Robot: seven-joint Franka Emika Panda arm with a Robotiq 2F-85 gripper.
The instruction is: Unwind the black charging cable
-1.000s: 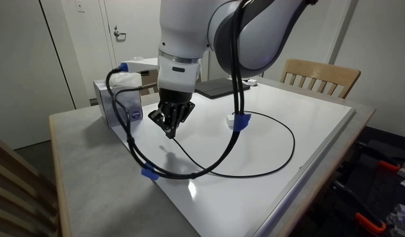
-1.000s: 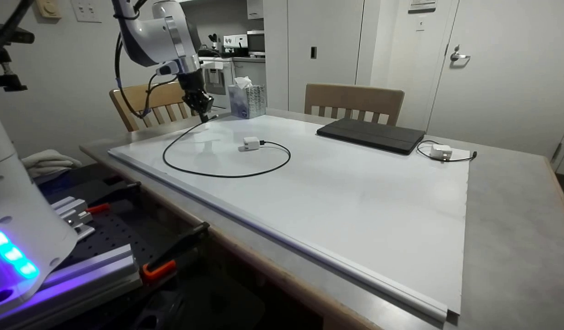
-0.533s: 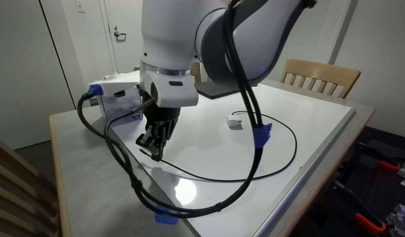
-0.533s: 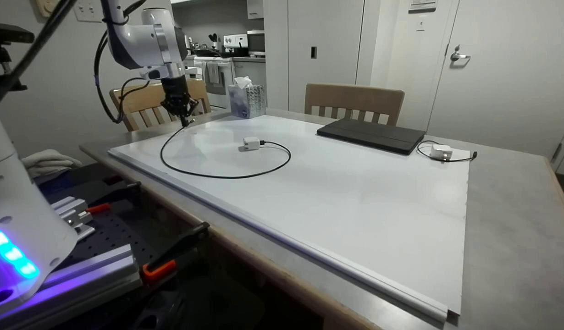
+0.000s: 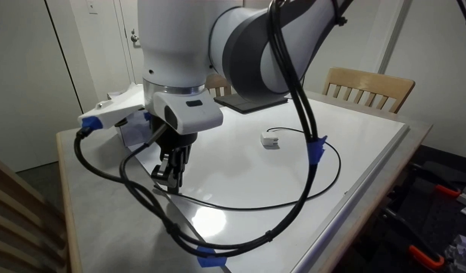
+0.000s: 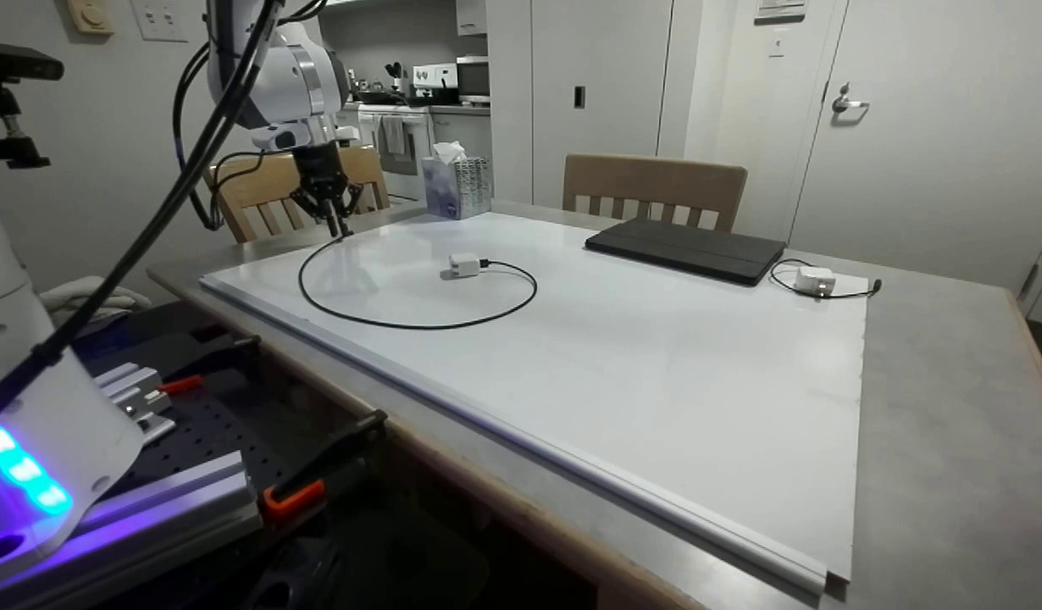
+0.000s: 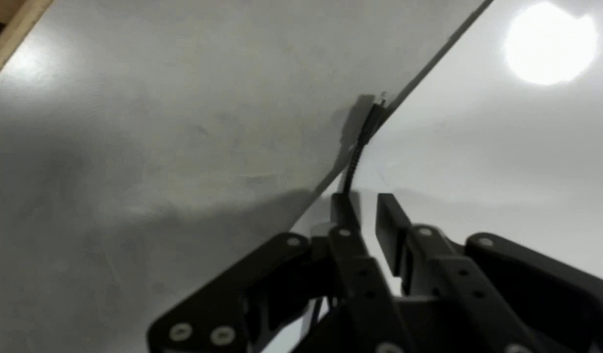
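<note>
Black cable (image 6: 419,328) lay curved on the white board (image 6: 656,364), its free plug (image 7: 371,121) past one edge; the slightly parted pincer (image 7: 365,208) gripped nothing, yet one finger (image 7: 342,210), so near, could have snagged and recurled it.

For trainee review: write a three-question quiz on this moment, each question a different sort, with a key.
1. True or false: in the wrist view, a gap shows between the tips of the tool.
2. Multiple choice: in an exterior view, the black charging cable runs from near the tool to: A) the tissue box; B) a white charger block; C) the dark flat case.
3. Fill the gap: in the wrist view, the cable's free end reaches past the edge of the white board, over the ___ tabletop.

Key: 1 true; 2 B; 3 grey.
</note>
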